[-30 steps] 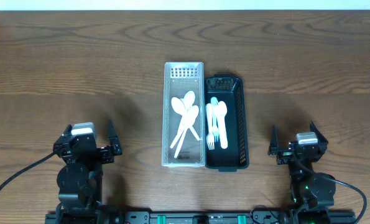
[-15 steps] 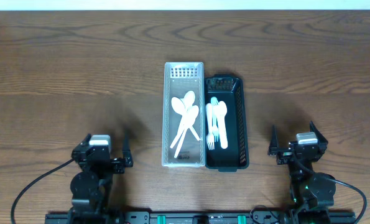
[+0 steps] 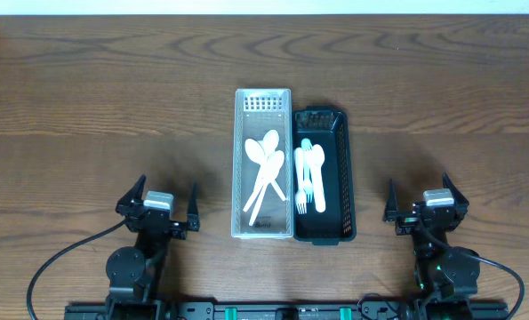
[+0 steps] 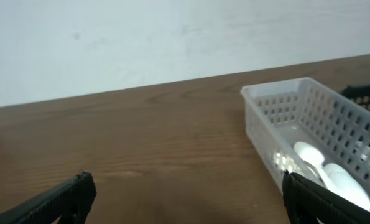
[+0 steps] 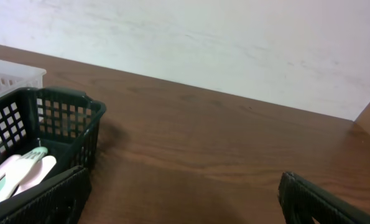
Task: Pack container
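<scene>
As they touch, one white basket, three spoons, one black basket

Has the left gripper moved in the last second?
Yes. In the overhead view the left gripper has shifted right, closer to the white basket, which has stayed put.
</scene>
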`<act>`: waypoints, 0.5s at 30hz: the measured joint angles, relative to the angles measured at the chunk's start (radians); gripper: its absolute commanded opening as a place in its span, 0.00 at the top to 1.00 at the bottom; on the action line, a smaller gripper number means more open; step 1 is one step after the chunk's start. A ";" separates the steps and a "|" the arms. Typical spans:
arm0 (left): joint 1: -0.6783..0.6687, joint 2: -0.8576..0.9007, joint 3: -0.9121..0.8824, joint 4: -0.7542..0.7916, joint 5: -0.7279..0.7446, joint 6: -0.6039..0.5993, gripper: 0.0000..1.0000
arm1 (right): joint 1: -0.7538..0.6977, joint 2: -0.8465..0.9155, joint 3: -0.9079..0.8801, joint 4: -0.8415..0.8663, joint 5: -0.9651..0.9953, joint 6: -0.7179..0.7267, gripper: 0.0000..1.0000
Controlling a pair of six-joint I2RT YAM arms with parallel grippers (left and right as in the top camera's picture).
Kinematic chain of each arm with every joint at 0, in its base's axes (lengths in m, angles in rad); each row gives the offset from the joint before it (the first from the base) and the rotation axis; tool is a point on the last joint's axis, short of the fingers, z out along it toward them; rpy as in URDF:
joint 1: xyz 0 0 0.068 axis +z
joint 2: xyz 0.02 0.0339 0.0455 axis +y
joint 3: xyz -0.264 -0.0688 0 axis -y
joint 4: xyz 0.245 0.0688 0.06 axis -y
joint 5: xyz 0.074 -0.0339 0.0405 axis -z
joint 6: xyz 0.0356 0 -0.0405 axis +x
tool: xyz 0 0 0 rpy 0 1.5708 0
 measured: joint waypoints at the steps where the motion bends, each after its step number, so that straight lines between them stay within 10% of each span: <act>1: 0.000 0.000 -0.002 0.006 0.008 0.005 0.02 | 0.000 0.000 0.000 0.000 0.000 0.000 0.01; 15: 0.000 0.001 -0.011 0.015 0.010 -0.010 0.02 | 0.000 0.000 0.000 0.000 0.000 0.000 0.01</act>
